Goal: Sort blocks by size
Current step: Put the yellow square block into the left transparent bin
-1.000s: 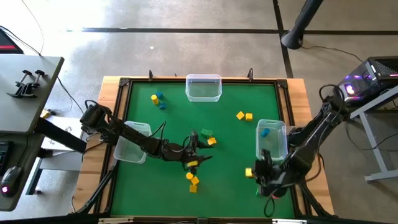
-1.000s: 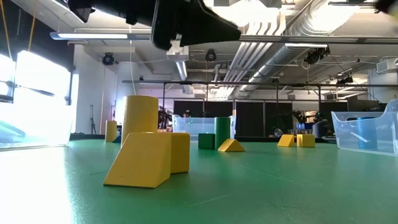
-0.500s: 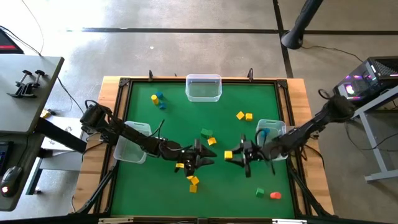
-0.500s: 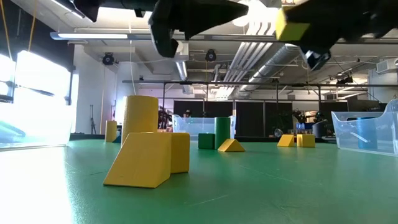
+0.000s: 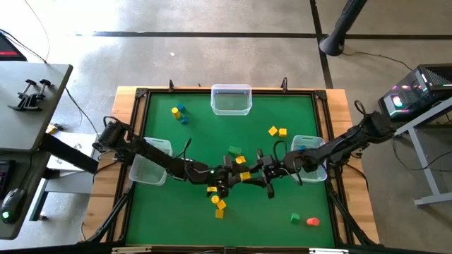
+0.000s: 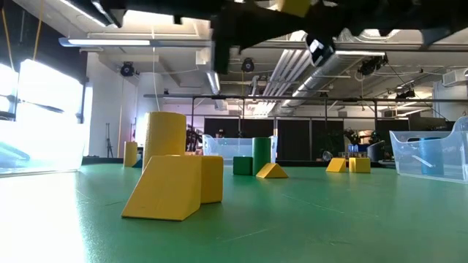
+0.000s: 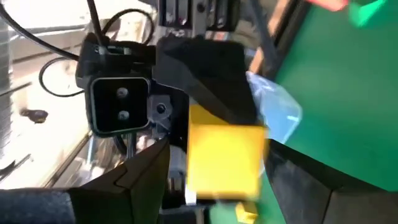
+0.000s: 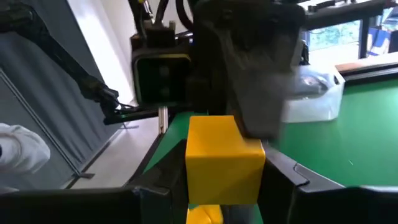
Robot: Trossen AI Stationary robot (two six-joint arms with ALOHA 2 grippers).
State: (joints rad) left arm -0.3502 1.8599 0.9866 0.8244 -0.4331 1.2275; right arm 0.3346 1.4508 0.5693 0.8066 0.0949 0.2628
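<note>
A yellow block [image 5: 245, 176] hangs in the air over the middle of the green table [image 5: 296, 113]. My right gripper [image 5: 253, 174], reaching in from the table's right, is shut on it [image 8: 221, 158]. My left gripper [image 5: 236, 176] comes from the table's left and faces the right one tip to tip. It is open, with one finger on either side of the same block [image 7: 225, 158] and a gap on each side. Other blocks lie on the table: yellow ones [image 5: 217, 201] below the grippers, green and yellow ones [image 5: 235, 152] just beyond. My right gripper pinches the yellow block between its two fingers, by two opposite side faces [image 8: 194, 168]. The fingers lie level and come from the table's right. The block is lifted clear of the table and sits upright in the hold.
Clear bins stand at the far edge [image 5: 231, 99], the left edge [image 5: 150, 161] and the right edge [image 5: 308, 156]; the right one holds a blue block [image 5: 301, 149]. More blocks lie at far left [image 5: 178, 113], far right [image 5: 277, 131] and near right [image 5: 304, 220].
My right gripper has carried the yellow block from the table's near right toward the middle, swinging from pointing down to level, up to my left gripper. The left gripper has stayed over the middle and rolled about its own axis.
</note>
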